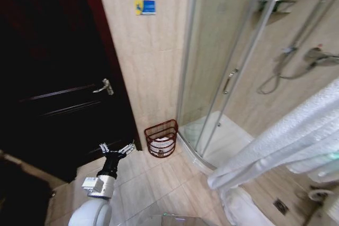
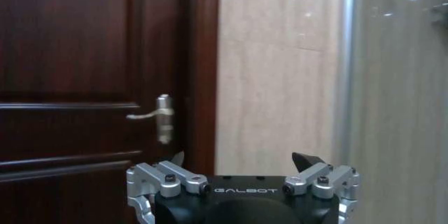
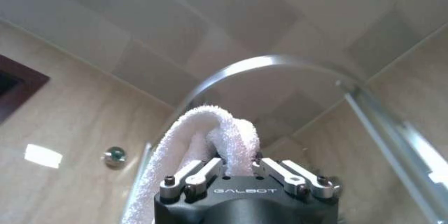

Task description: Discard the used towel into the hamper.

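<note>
Item: white towel [image 3: 210, 135]. We hold it in our right gripper [image 3: 238, 167], whose fingers are closed on a bunched fold that rises above them in the right wrist view. In the head view the towel [image 1: 286, 141] hangs as a long drape across the right of the scene, its lower end near the floor tiles beside the shower tray.

Item: hamper [image 1: 161, 138]. A small red-brown openwork basket, it stands on the floor against the beige tiled wall [image 1: 153, 62], between the dark wooden door [image 1: 53, 78] and the curved glass shower enclosure [image 1: 222, 67]. Something pale already lies inside. It is well apart from the towel.

Item: left gripper [image 1: 116, 150]. It is held low ahead of us, fingers spread and empty, pointing towards the wall beside the door frame in its wrist view, just left of the hamper.

Risks, in our judgement:
- The towel is long and the hamper's mouth small, so a release from height could leave it draped over the rim or piled on the floor.
- The trailing end may drag or snag on the shower frame as the arm swings across.
- The hamper looks light, so a brush from either arm or the falling cloth could tip it.
- The grip is on one fold only, so it may slip early.
</note>
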